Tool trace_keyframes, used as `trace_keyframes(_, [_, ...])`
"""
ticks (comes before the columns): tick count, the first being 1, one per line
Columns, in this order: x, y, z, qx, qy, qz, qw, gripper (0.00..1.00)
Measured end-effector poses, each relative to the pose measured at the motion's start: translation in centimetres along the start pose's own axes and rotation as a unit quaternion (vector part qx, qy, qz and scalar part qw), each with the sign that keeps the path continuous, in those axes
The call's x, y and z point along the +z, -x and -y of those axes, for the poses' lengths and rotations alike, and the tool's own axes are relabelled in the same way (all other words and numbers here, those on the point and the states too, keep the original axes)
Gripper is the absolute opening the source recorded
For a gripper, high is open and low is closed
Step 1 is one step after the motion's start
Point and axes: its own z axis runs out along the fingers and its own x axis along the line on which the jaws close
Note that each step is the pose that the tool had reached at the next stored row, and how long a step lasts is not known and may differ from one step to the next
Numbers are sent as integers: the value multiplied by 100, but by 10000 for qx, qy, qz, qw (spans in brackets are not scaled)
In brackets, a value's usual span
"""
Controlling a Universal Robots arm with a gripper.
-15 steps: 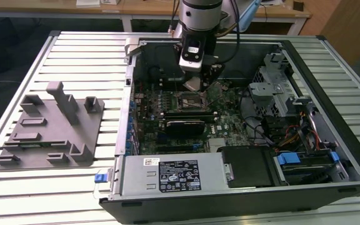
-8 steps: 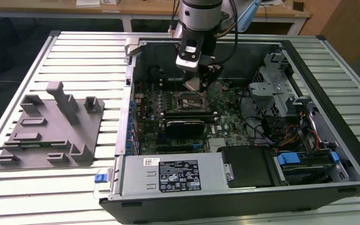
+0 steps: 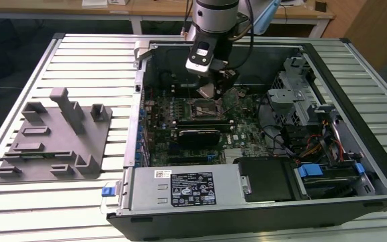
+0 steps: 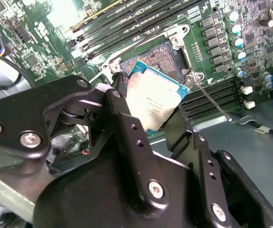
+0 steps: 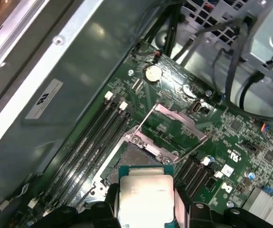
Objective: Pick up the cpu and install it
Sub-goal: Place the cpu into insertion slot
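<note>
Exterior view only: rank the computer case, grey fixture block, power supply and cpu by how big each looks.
Largest to smallest, as they look in the exterior view:
1. computer case
2. grey fixture block
3. power supply, clearly smaller than the block
4. cpu, by far the smallest

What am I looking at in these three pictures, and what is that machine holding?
A single robot arm reaches into an open black computer case lying on a slatted metal table. The exterior view is taken off the arm; both wrist views come from cameras riding on it, near its black pincer. The pincer is shut on the cpu, a small flat square chip with silvery top and greenish rim, held near the dark square motherboard socket, whose metal frame stands open. A grey plastic fixture lies on the table beside the case.
</note>
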Motion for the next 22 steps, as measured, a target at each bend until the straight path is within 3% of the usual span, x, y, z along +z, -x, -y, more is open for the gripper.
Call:
trace_keyframes(7, [1, 0, 0, 440, -16, 20, 9990, 55])
trace_keyframes(13, [2, 0, 0, 844, -32, 38, 9964, 55])
trace_keyframes(19, [4, 0, 0, 1287, -48, 59, 9917, 55])
trace_keyframes(20, [5, 0, 0, 1451, -55, 66, 9894, 55])
trace_keyframes(21, [6, 0, 0, 1530, -58, 70, 9882, 55])
trace_keyframes(22, [8, -1, 0, 1702, -65, 77, 9854, 55])
